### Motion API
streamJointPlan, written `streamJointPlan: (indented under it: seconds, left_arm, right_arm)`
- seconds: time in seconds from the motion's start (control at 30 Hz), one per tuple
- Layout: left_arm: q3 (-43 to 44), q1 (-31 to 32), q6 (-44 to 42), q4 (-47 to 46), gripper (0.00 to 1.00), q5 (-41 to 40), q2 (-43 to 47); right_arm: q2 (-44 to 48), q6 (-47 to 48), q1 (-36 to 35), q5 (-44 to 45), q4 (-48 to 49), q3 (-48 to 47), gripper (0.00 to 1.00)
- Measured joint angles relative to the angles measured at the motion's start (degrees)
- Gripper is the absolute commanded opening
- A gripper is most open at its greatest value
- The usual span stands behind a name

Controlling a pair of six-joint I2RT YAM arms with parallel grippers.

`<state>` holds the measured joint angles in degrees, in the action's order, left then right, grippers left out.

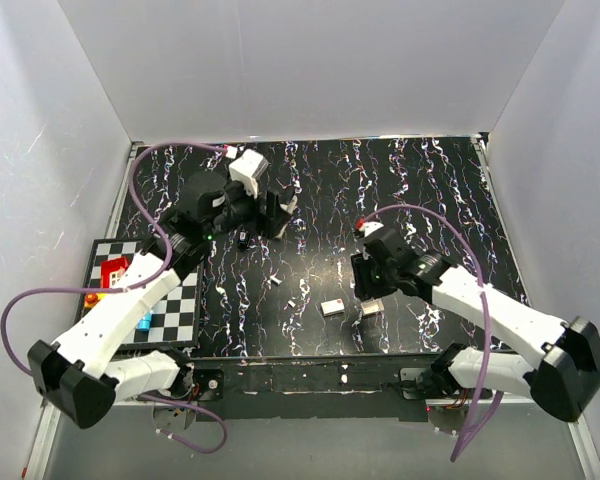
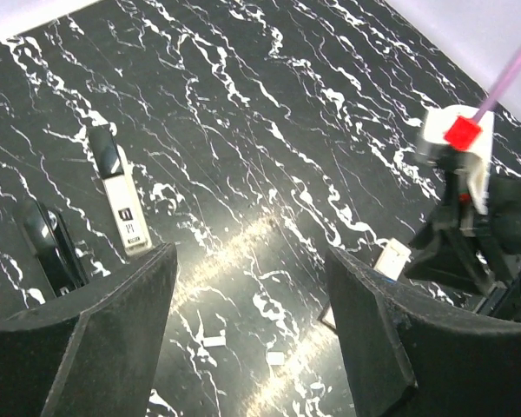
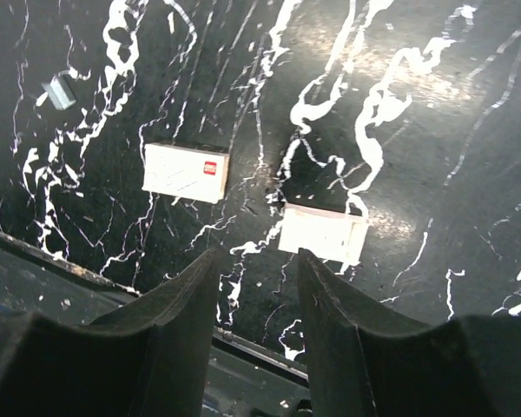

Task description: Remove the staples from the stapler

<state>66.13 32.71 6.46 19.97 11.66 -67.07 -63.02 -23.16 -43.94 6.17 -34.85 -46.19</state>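
Black fingers (image 2: 113, 339) of the left tool (image 2: 250, 261) stand wide apart, gripping nothing, above the marbled tabletop (image 2: 269, 113). Beyond the left-hand finger in that wrist view lies the stapler (image 2: 122, 198), flat on the tabletop and clear of the tool. Near the tabletop's front edge, the right tool (image 3: 256, 261) hangs partly parted and empty. Just ahead of it lie a pale block with a red mark (image 3: 184, 172) and a plain pale block (image 3: 323, 233).
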Motion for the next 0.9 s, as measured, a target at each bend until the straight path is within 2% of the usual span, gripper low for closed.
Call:
streamJointPlan:
  seconds: [0.23, 0.5, 0.7, 0.9]
  left_arm:
    - [-7.52, 0.00, 1.09, 0.68, 0.69, -0.09, 8.94]
    - [-15.72, 0.00, 0.35, 0.13, 0.70, -2.05, 18.36]
    - [-22.05, 0.00, -0.02, -2.75, 0.73, -3.04, 26.67]
    - [-22.38, 0.00, -0.02, -4.42, 0.73, -4.83, 27.41]
  right_arm:
    - [-13.00, 4.04, -6.51, -1.29, -0.33, -8.76, 0.53]
    - [-25.33, 11.54, -13.42, -4.07, 0.76, -17.94, 0.61]
    - [-31.21, 16.31, -14.71, -8.22, 1.99, -23.06, 0.65]
    - [-37.46, 18.56, -15.15, -10.08, 1.97, -28.30, 0.65]
